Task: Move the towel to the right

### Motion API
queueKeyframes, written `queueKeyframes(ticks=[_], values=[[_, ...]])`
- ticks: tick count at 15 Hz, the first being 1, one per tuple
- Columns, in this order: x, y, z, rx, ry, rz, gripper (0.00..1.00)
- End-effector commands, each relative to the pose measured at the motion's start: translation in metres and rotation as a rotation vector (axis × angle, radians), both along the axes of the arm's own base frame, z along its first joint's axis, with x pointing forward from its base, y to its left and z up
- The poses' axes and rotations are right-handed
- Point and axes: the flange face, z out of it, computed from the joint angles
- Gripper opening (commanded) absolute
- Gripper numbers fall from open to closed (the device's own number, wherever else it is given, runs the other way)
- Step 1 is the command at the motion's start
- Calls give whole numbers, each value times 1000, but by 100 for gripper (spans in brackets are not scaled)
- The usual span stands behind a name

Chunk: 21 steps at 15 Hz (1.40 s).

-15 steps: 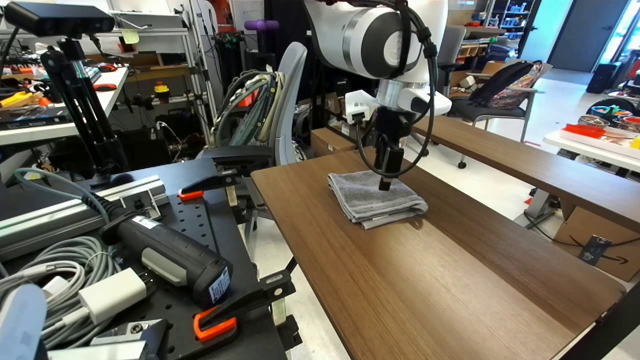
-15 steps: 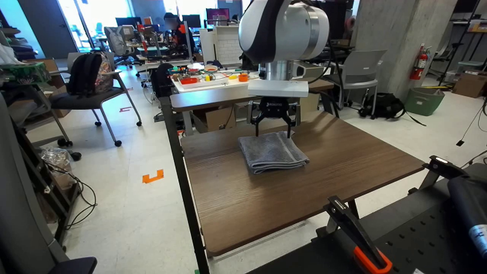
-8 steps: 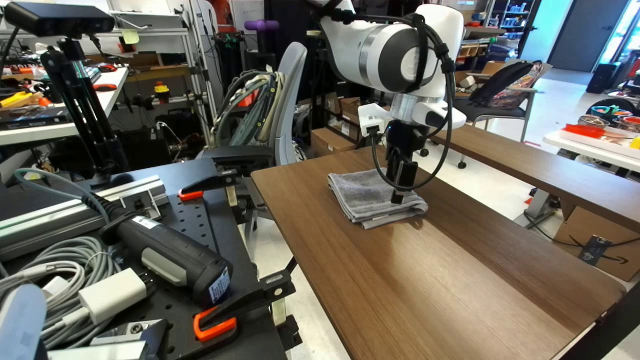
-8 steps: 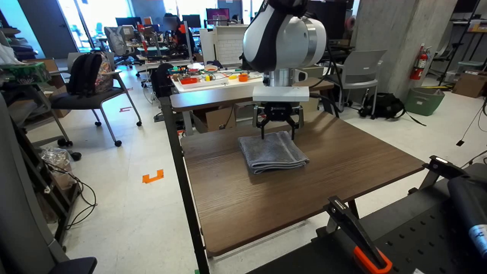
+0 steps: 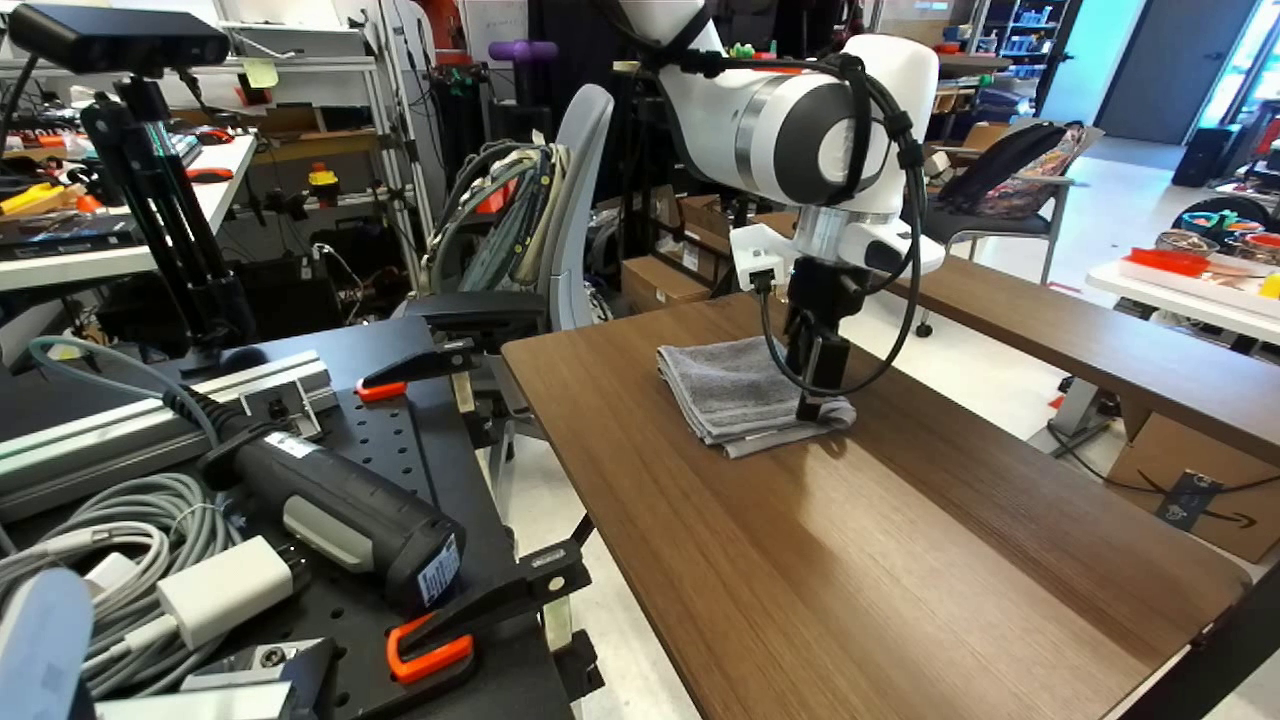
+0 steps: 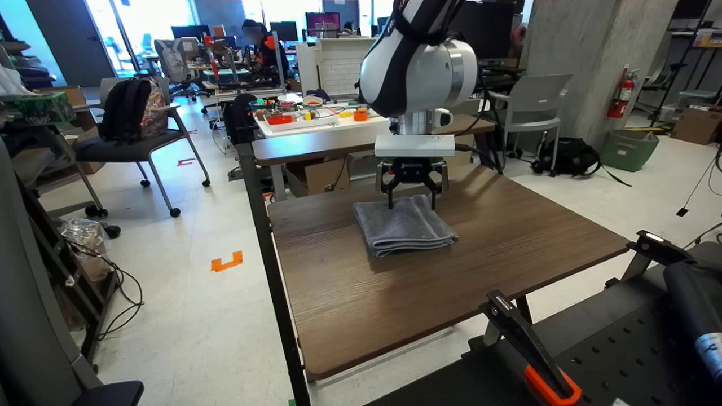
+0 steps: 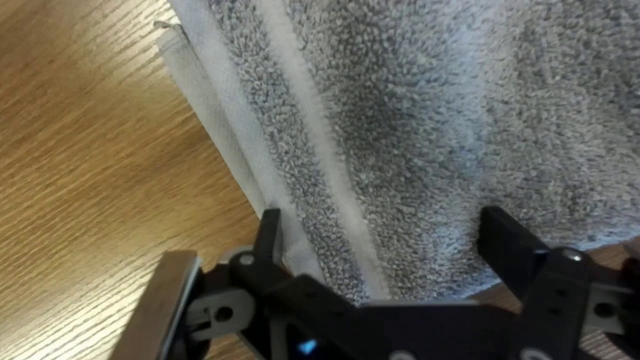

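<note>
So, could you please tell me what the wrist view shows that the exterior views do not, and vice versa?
Only the wrist view shows separate pile loops on the towel and screw heads on the tool. Only the exterior views show the white arm and a black-and-orange clamp. Both kinds share the towel, the tool and the brown tabletop.

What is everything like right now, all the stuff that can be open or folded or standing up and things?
Towel: folded, lying flat on the wooden table.
Pincer: open, spread wide at one corner of the towel; whether it touches, I can't tell.
Grey cable: coiled up.
Black backpack: propped up on a chair.
Fire extinguisher: upright.
Green bin: standing upright.
</note>
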Motion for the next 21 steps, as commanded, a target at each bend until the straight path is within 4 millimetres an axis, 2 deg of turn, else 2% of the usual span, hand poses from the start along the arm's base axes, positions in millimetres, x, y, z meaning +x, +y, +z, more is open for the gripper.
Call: queueKeyframes(ticks=[1, 5, 15, 18, 21], values=[[11, 2, -8, -5, 5, -5, 100], [19, -10, -11, -27, 9, -36, 100], [36, -74, -26, -147, 39, -206, 100], [37, -98, -23, -150, 60, -266, 100], [37, -132, -19, -140, 68, -337, 100]])
